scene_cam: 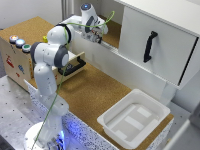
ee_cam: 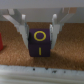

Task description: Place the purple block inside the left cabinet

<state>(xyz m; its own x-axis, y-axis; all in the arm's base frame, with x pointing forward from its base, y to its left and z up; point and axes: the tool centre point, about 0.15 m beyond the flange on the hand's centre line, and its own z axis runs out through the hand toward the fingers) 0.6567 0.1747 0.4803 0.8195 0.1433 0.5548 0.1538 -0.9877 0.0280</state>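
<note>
The purple block (ee_cam: 40,44), marked with yellow symbols, is held just above the brown cork floor (ee_cam: 67,52) of the left cabinet (scene_cam: 114,34). My gripper (ee_cam: 39,30) is closed on it, one white finger (ee_cam: 19,22) on each side. In the exterior view the arm reaches into the cabinet opening and the gripper (scene_cam: 95,34) hangs low over the floor. There the hand hides the block.
A white door with a black handle (scene_cam: 150,46) fronts the section on the exterior view's right. A wooden drawer box (scene_cam: 75,65) and a button box (scene_cam: 17,45) sit near the arm. A white bin (scene_cam: 132,117) lies in front. Something red (ee_cam: 1,42) is beside the block.
</note>
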